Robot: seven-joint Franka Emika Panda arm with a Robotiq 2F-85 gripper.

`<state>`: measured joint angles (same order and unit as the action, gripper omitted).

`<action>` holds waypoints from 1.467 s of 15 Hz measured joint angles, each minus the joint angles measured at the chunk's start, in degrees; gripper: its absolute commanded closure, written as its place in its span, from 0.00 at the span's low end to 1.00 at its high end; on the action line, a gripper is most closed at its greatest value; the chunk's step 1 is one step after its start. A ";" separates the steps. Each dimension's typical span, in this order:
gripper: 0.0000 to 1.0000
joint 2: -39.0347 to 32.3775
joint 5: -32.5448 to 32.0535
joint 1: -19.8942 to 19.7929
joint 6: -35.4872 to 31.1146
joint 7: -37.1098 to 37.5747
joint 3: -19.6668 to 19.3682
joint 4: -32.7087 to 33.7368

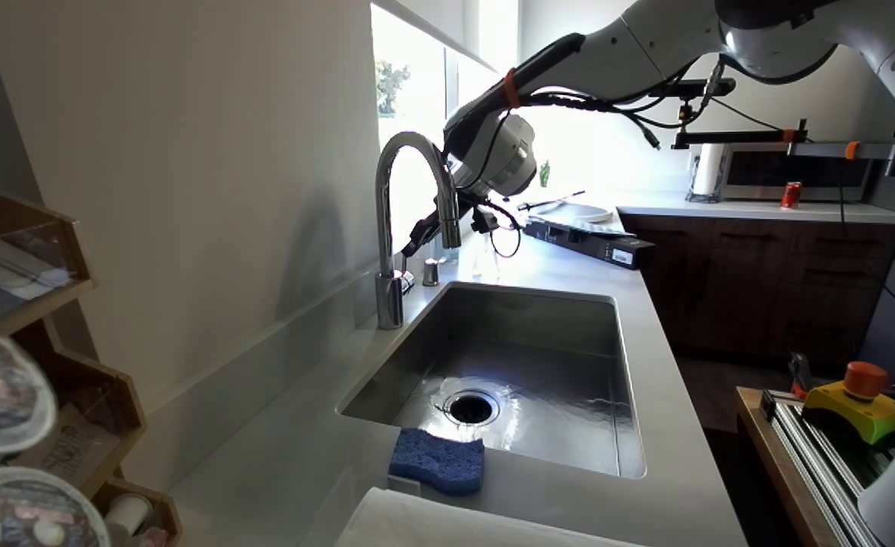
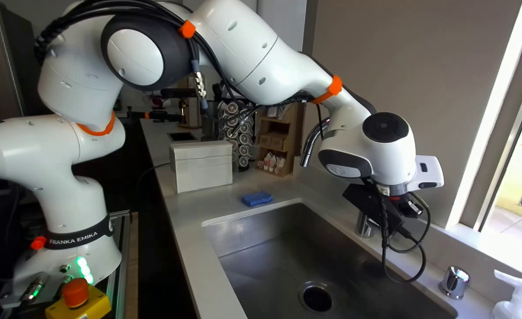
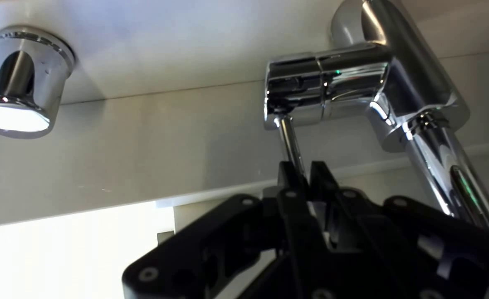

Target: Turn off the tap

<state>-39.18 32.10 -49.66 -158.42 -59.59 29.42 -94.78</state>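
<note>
The gripper (image 3: 303, 170) has its two black fingers (image 3: 286, 174) drawn nearly together, one on each side of the slim lever handle (image 3: 289, 139); the rod runs between the tips and fills most of the narrow gap — it looks pinched there. The lever springs from a short side barrel (image 3: 296, 89) on the tap (image 3: 419, 62), near the foot of its chrome body. In an exterior view the whole tap shows, upright on the counter (image 1: 675, 448) beside the sink (image 1: 561, 395), its spout (image 1: 447, 197) curving toward the basin.

The white arm (image 2: 287, 66) reaches across the counter to the tap, with loose black cables (image 2: 425, 261) looping below its wrist. Just beside the tap stands a small chrome cylinder (image 3: 26, 79), slanted at the top; near that, a white pump bottle (image 2: 516, 297), only partly in frame.

Around the drain (image 1: 471, 408) the sink floor shines brightly. A blue sponge (image 1: 438, 460) lies on the counter, near the sink's rim. Past it, in an exterior view, are a pale box (image 2: 202, 168), a rack of pods (image 2: 242, 128) and a wooden shelf (image 2: 278, 146). A bright window (image 1: 409, 83) opens in the wall behind — washed out by glare.
</note>
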 measured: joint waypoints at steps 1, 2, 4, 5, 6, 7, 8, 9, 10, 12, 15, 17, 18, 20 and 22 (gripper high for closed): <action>0.97 0.12 0.09 -0.01 0.00 -0.30 0.00 -0.14; 0.97 0.20 0.20 -0.02 0.00 -0.53 0.00 -0.23; 0.97 0.30 0.44 -0.02 0.00 -0.82 -0.02 -0.35; 0.97 0.34 0.53 -0.02 0.00 -0.91 -0.03 -0.40; 0.97 0.34 0.65 -0.02 0.00 -1.00 -0.03 -0.41; 0.97 0.34 0.73 -0.02 0.00 -1.06 -0.03 -0.41; 0.97 0.35 0.76 -0.01 0.00 -1.07 -0.03 -0.41; 0.97 0.35 0.79 -0.01 0.00 -1.08 -0.03 -0.41; 0.94 0.35 0.81 0.00 0.00 -1.08 -0.05 -0.41; 0.62 0.37 0.83 0.03 0.00 -1.08 -0.09 -0.42; 0.42 1.49 2.32 0.12 0.34 -0.87 0.32 -0.41; 0.26 3.74 4.32 0.41 1.36 -0.67 0.49 -0.42; 0.18 4.94 5.27 0.76 1.50 -0.44 0.32 -0.43; 0.05 7.08 6.29 2.04 1.54 0.45 -1.12 -0.50; 0.00 9.05 6.33 4.41 1.54 2.03 -4.52 -0.98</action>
<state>-30.13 38.44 -45.25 -156.88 -57.56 24.90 -95.77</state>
